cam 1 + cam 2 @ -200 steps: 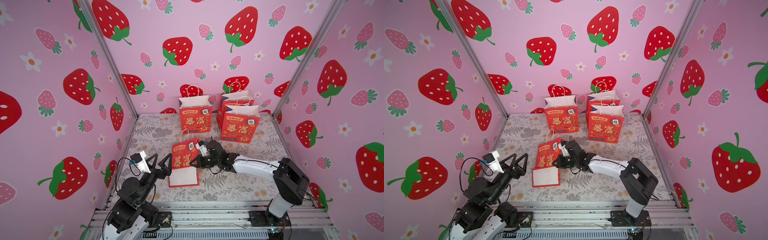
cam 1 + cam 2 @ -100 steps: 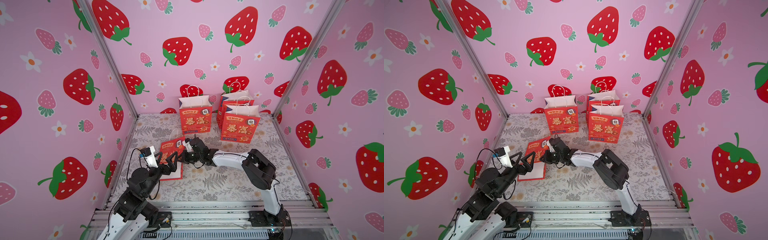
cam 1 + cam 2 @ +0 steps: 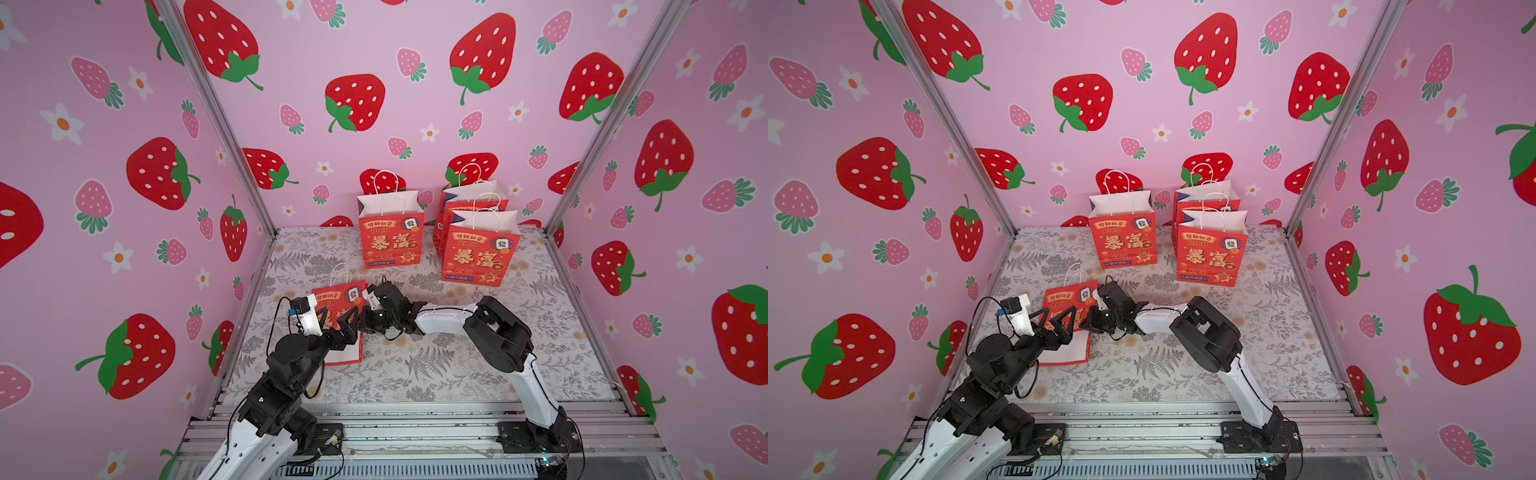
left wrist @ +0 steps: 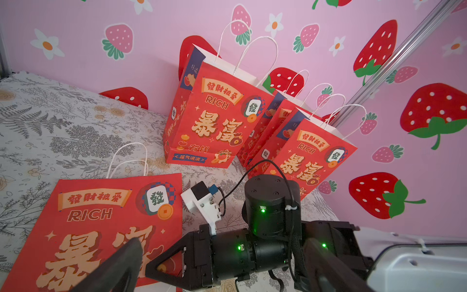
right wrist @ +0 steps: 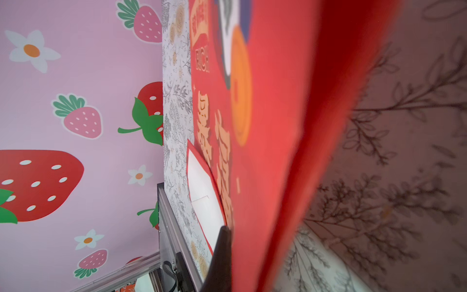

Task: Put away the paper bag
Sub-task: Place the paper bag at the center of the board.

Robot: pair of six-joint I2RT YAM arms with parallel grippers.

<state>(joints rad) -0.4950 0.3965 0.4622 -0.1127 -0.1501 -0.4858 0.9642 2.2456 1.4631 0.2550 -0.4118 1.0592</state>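
The paper bag (image 3: 337, 296) (image 3: 1064, 297) is red with gold characters and lies flat on the floral table, white handles pointing to the back. My right gripper (image 3: 360, 323) (image 3: 1086, 325) reaches in low from the right and is shut on the bag's right edge. In the right wrist view the red paper (image 5: 265, 126) runs beside a dark finger (image 5: 222, 255). My left gripper (image 3: 337, 321) (image 3: 1059, 318) stands open above the bag's lower half with nothing between its fingers (image 4: 121, 263). The left wrist view shows the bag's printed face (image 4: 101, 222) and the right gripper (image 4: 151, 268) at its edge.
Three matching red bags stand upright at the back: one at centre (image 3: 390, 241), two overlapping to its right (image 3: 480, 253) (image 3: 469, 199). Pink strawberry walls close in the left, back and right. An aluminium rail (image 3: 415, 415) runs along the front edge.
My right gripper has dragged the flat bag leftward toward the left wall. My left arm has reached forward, and its open gripper now hangs over the bag's lower part.
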